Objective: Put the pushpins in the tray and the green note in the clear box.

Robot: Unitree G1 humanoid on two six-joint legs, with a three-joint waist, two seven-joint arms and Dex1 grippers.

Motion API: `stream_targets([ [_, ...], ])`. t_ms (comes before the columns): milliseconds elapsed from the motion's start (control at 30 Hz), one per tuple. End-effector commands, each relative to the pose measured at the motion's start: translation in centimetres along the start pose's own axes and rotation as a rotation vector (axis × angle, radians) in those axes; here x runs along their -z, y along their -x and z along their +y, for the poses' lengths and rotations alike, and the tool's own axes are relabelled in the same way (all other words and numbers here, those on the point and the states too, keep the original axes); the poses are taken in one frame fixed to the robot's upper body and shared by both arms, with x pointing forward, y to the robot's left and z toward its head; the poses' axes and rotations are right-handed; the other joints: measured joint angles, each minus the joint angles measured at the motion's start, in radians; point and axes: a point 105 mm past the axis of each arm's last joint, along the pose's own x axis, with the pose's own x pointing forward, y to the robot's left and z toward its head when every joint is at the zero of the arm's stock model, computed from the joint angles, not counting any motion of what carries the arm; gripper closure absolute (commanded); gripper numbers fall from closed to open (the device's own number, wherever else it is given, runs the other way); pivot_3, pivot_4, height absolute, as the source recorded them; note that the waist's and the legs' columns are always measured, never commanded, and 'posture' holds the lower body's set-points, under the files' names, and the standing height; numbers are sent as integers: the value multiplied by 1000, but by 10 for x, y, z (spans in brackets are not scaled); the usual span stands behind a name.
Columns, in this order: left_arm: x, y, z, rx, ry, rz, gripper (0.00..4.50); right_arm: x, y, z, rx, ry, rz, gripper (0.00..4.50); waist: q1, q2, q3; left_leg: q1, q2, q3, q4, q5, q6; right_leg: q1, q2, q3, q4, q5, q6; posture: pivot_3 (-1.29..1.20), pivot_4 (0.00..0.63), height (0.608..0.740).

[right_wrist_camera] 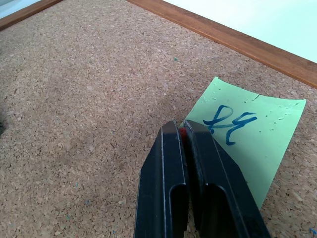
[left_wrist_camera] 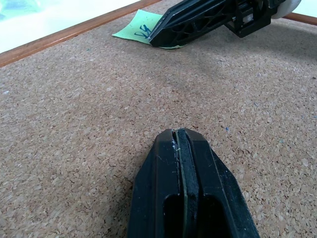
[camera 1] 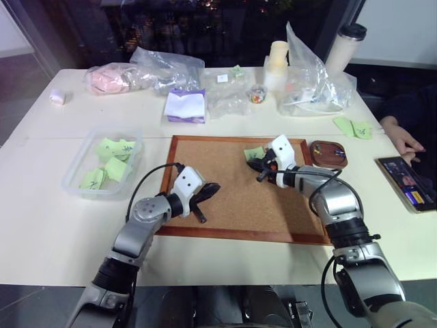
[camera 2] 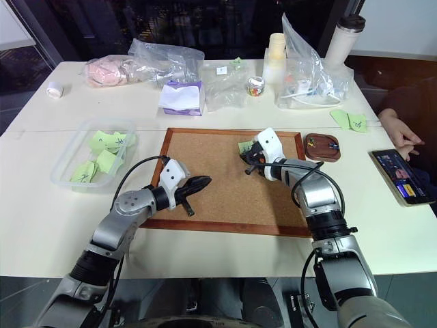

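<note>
A pale counter (camera 1: 41, 205) fills the frame under a dark window, its far edge crowded with clear bags (camera 1: 307, 78), a purple pad (camera 1: 185, 106) and a cup (camera 1: 347, 42). The corkboard (camera 1: 232, 205) lies at centre, most of its cork bare. The right claw (right_wrist_camera: 182, 130) is at the board's upper right corner, its jaws closed on a red pushpin (right_wrist_camera: 182, 132) at the corner of the green note (right_wrist_camera: 250, 134), which lies flat on the cork just inside the wooden frame. The tray (camera 1: 328, 153) sits just right of the board, touching or nearly touching its frame, with pins inside. The left claw (left_wrist_camera: 177, 136) is closed on nothing over bare cork at lower left. The clear box (camera 1: 75, 179), holding green notes, stands well left of the board. A person's hand (camera 1: 404, 140) rests at the right edge beside a phone (camera 1: 407, 183).
</note>
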Motion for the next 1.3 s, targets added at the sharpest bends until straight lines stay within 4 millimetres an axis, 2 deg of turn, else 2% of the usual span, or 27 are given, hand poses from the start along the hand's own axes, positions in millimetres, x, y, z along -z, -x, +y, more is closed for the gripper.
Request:
stream_targets([
  [33, 26, 2, -4, 0, 34, 96, 4500, -40, 10, -2, 9, 70, -103, 4469, 0, 0, 0, 0, 0, 0, 0, 0, 0, 0, 0, 0, 0, 0, 0, 0, 150, 740],
  [267, 27, 0, -4, -1, 39, 99, 4500, -53, 19, -1, 13, 89, -126, 4469, 0, 0, 0, 0, 0, 0, 0, 0, 0, 0, 0, 0, 0, 0, 0, 0, 150, 740],
  [467, 22, -2, -4, -3, 49, 73, 4500, -46, 24, 5, -3, 98, -104, 4469, 1, 0, 0, 0, 0, 0, 0, 0, 0, 0, 0, 0, 0, 0, 0, 0, 150, 740],
  [567, 1, -6, -1, -19, 123, -14, 4500, -42, 31, 17, -35, 112, -91, 4469, 4, 0, 0, 0, 0, -1, 0, 0, 0, 1, -1, 0, 0, 0, 0, 0, 150, 740],
  [767, -62, -10, 11, -20, 253, -211, 4500, -44, 48, 46, -98, 159, -83, 4469, 2, -2, 1, -3, -1, -3, 1, 0, 0, -2, -1, -1, 0, 0, 0, 0, 150, 740],
  [867, -82, -10, 17, -7, 319, -265, 4500, -47, 53, 58, -119, 177, -84, 4469, 0, -3, 2, -4, -1, -4, 1, 0, 0, -2, 0, -2, 0, 0, 0, 0, 150, 740],
  [967, -90, -12, 18, 14, 404, -293, 3443, -51, 57, 69, -144, 204, -85, 4500, -3, -3, 2, -3, -1, -4, 0, 0, 0, -2, 0, -1, -1, 0, 0, 0, 150, 740],
  [1100, -88, -20, 24, 10, 580, -328, 1360, -52, 59, 74, -155, 217, -82, 4500, 0, -4, 2, -3, -1, -4, 0, 0, 0, -2, 0, -2, -1, 0, 0, 0, 150, 740],
  [1133, -86, -24, 26, 17, 646, -336, 992, -52, 59, 75, -155, 223, -80, 4500, 0, -4, 2, -3, -1, -4, 1, 0, 0, -2, 0, -2, -1, 0, 0, 0, 150, 740],
  [1300, -85, -38, 24, 73, 826, -336, 992, -53, 60, 78, -162, 246, -71, 4500, 1, -5, 3, -4, -3, -4, 1, 0, 0, -2, 0, -2, -2, 0, 0, 0, 150, 740],
])
